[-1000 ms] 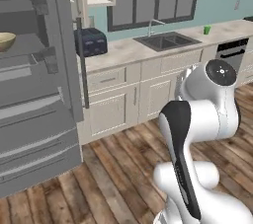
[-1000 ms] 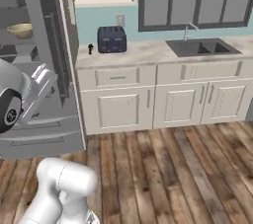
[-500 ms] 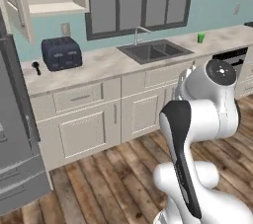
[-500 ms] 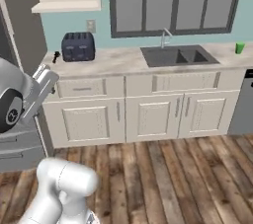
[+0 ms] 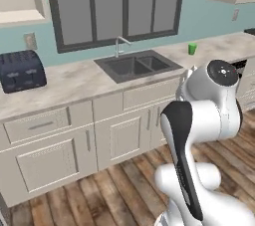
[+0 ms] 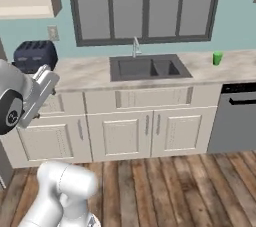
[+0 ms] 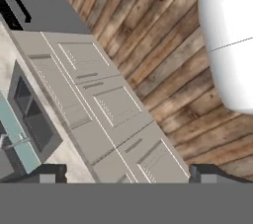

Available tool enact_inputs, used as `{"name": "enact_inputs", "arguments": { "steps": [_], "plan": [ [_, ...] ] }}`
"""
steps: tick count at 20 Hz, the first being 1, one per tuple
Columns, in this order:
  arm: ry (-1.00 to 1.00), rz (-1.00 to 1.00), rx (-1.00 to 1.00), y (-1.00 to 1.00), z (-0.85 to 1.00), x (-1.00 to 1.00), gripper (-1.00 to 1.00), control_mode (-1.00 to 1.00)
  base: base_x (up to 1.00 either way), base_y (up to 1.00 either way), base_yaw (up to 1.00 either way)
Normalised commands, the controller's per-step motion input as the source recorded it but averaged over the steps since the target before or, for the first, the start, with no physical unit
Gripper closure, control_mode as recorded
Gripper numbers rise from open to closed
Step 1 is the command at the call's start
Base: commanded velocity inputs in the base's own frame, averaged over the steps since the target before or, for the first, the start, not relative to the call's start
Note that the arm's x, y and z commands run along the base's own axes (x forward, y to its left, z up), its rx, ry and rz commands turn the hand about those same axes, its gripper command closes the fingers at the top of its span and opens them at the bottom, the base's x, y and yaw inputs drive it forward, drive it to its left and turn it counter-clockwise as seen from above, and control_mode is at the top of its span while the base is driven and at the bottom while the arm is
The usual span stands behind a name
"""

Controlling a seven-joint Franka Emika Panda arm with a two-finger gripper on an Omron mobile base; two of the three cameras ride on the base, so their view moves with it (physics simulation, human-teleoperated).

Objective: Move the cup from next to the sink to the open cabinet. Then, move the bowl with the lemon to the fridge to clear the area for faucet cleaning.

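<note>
Both base views have swung from the fridge to the sink. With its jaws spread wide and empty, the gripper should approach the cup from above, squarely.

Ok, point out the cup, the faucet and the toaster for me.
cup [image 6: 217, 58], right base view, middle of its green side.
faucet [image 6: 135, 46], right base view, upright neck.
toaster [image 5: 21, 72], left base view, its dark front.

From behind the arm we look forward and down on the sink, once from its left, once from its right; both base views share the sink, the faucet and the counter beside it. Our hand camera looks steeply down, rolled, with the sink at its left edge.
</note>
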Motion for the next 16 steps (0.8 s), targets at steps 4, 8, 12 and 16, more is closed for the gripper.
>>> {"name": "enact_inputs", "arguments": {
  "steps": [4, 8, 12, 16],
  "plan": [
    [0.00, 0.00, 0.00, 0.00, 0.00, 0.00, -1.00, 1.00, 1.00, -1.00, 0.00],
    [0.00, 0.00, 0.00, 0.00, 0.00, 0.00, -1.00, 1.00, 1.00, -1.00, 0.00],
    [0.00, 0.00, 0.00, 0.00, 0.00, 0.00, -1.00, 1.00, 1.00, -1.00, 0.00],
    [0.00, 0.00, 0.00, 0.00, 0.00, 0.00, -1.00, 1.00, 1.00, -1.00, 0.00]
  ]
}}
